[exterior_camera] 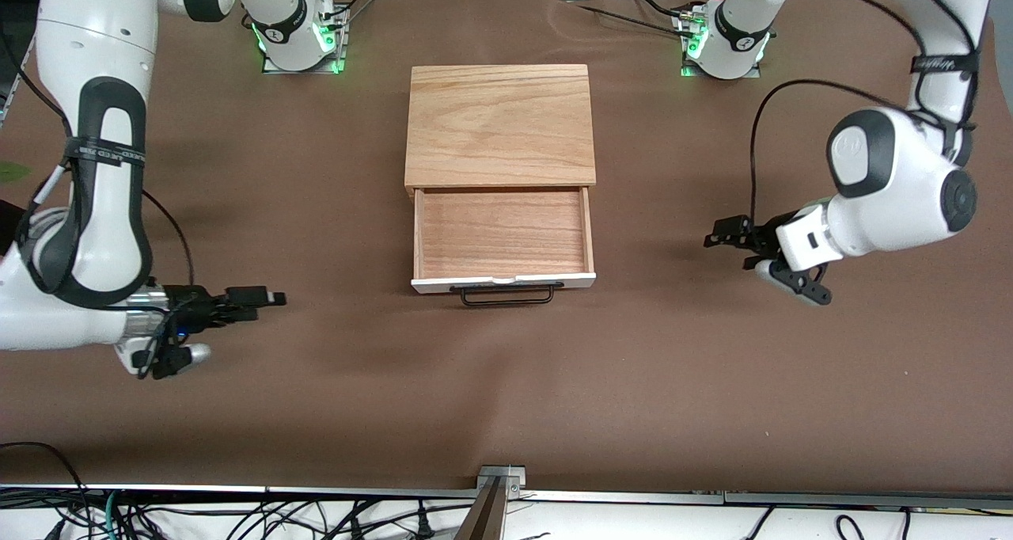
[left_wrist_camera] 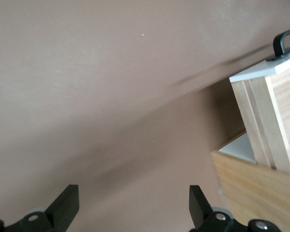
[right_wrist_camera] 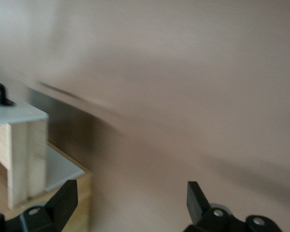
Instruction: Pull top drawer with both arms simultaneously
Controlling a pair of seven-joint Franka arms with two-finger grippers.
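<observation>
Nearest us, our right gripper (exterior_camera: pixel 229 330) hangs open and empty over the counter (exterior_camera: pixel 506 413); the left gripper (exterior_camera: pixel 764 259) likewise — both well apart from the top drawer (exterior_camera: pixel 503 235), already pulled out. We judge only retreat remains.

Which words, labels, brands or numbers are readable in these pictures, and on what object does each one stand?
None can be read.
Right arm: white lettering on a black cable strap, too small to read.
Left arm: lettering on a black strap, also unreadable.
Top drawer and wooden box: no text.
</observation>
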